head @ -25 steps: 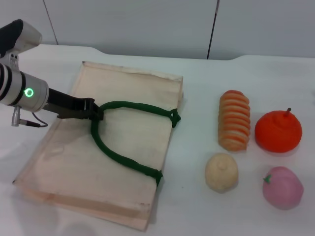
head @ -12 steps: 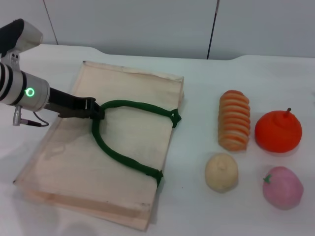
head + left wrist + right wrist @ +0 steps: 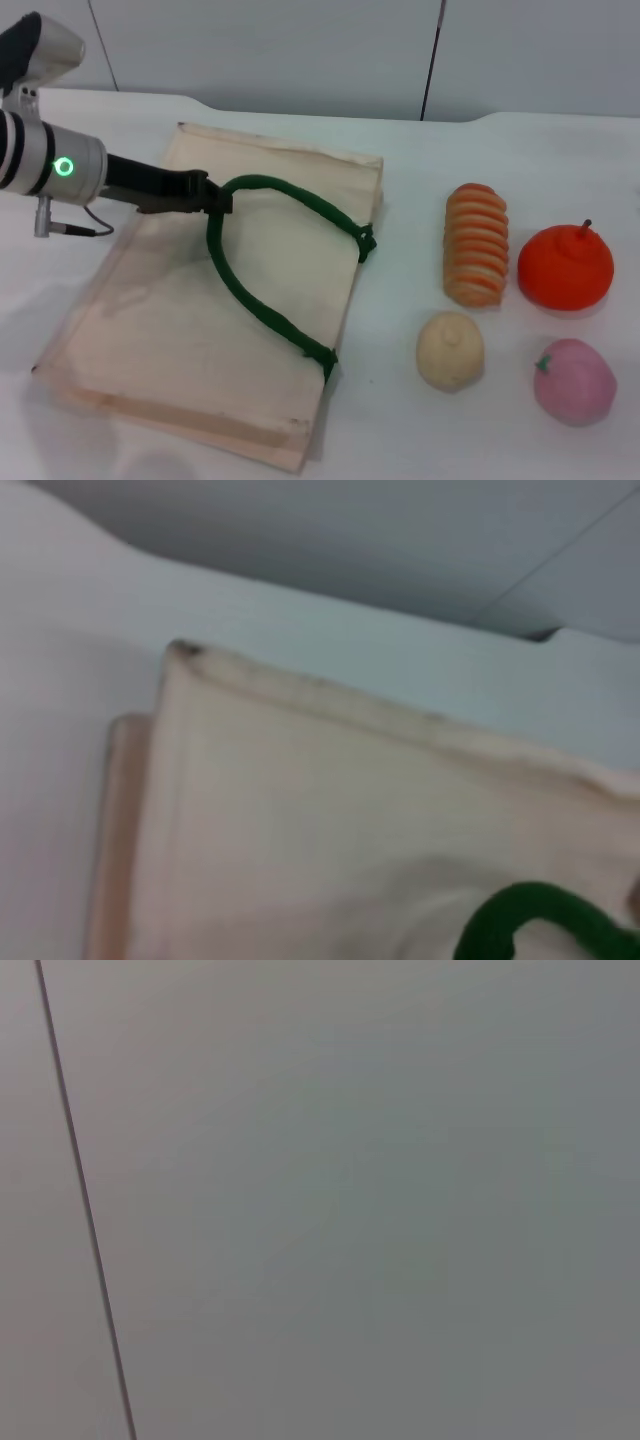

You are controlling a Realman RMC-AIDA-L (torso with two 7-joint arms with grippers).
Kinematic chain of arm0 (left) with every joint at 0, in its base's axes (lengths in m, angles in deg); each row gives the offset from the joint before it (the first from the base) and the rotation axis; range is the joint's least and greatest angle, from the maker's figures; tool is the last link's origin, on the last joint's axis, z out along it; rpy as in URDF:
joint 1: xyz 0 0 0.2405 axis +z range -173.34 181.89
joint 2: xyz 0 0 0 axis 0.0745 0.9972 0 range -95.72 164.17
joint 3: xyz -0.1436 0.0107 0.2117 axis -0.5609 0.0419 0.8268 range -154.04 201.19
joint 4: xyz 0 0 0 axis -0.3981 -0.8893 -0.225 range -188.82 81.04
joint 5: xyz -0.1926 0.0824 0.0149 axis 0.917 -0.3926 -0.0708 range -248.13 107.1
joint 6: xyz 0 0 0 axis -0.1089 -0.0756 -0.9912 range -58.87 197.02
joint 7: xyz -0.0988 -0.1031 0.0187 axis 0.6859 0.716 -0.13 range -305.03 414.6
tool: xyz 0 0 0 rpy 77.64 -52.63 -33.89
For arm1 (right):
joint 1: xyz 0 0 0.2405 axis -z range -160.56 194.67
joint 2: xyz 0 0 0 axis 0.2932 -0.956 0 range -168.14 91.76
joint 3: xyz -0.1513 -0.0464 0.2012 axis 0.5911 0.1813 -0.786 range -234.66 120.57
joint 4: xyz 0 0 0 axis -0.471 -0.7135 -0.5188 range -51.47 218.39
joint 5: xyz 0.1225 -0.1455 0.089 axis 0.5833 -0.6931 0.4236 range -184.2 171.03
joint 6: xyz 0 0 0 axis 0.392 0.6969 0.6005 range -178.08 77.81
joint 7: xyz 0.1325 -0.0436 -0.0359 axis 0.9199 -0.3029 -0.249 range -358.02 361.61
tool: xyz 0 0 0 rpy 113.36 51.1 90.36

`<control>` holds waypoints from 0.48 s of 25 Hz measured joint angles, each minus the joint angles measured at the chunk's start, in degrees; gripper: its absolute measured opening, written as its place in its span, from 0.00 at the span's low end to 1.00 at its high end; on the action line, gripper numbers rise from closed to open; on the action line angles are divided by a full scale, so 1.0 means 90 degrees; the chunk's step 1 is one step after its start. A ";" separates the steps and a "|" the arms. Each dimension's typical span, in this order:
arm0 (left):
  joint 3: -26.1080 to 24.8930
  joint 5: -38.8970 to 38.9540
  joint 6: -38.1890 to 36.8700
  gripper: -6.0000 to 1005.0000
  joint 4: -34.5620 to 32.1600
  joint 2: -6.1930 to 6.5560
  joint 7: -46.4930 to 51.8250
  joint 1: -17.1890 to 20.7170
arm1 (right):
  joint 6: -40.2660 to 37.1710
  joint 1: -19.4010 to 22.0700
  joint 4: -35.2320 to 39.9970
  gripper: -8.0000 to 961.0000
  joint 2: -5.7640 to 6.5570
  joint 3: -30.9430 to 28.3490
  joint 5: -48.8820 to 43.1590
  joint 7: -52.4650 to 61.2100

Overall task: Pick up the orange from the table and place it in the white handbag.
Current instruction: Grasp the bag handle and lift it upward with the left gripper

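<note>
Left gripper: we see it over the far left part of the bag, its dark fingers pressed together on the bend of the green rope handle.
Left arm: we see its silver barrel with a green light reaching in from the left edge of the head view.
Green rope handle: we see it run from the pinch in two strands, one to a green tab near the bag's right edge, one to a tab at its near right edge; the bend sits raised above the cloth.
White handbag: we find it lying flat on the left half of the table, cream cloth, its long side running from far to near; the left wrist view shows its far corner and a loop of the green rope.
Table: we see a plain white top bearing the bag and four pieces of food.
Orange: we place it on the table at the far right, well apart from the bag, stem up, touched by no gripper.
Ribbed oblong piece: we see it orange and cream, just left of the orange.
Cream round piece: we see it near of the ribbed piece.
Pink fruit: we see it near of the orange, green stem at its left.
Right gripper: we do not see it in any view; its wrist camera shows only a grey wall panel.
</note>
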 joint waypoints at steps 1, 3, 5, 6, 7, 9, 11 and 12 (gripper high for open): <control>0.0000 0.0051 -0.0055 0.13 0.0000 0.0012 -0.0033 0.0000 | 0.0000 0.0001 0.0000 0.81 0.0000 0.0000 0.0000 0.0000; 0.0001 0.0217 -0.0224 0.13 0.0000 0.0038 -0.0131 -0.0020 | 0.0000 0.0001 -0.0002 0.81 0.0000 0.0000 0.0000 0.0000; 0.0001 0.0382 -0.0360 0.13 0.0003 0.0066 -0.0198 -0.0035 | 0.0000 0.0009 -0.0007 0.81 0.0000 0.0000 0.0000 0.0000; 0.0001 0.0470 -0.0431 0.13 0.0019 0.0084 -0.0228 -0.0034 | 0.0000 0.0014 -0.0007 0.81 0.0000 0.0000 0.0000 0.0000; 0.0001 0.0554 -0.0500 0.13 0.0051 0.0098 -0.0262 -0.0027 | 0.0000 0.0017 -0.0007 0.81 0.0000 0.0000 0.0000 0.0000; 0.0001 0.0856 -0.0758 0.13 0.0236 0.0106 -0.0386 0.0018 | 0.0006 0.0021 -0.0007 0.81 0.0002 0.0002 -0.0012 0.0035; 0.0000 0.1242 -0.1126 0.12 0.0480 0.0107 -0.0522 0.0068 | 0.0011 0.0021 -0.0007 0.81 0.0016 0.0025 -0.0047 0.0167; -0.0001 0.1434 -0.1328 0.12 0.0590 0.0107 -0.0578 0.0093 | 0.0015 0.0022 -0.0005 0.81 0.0028 0.0041 -0.0068 0.0249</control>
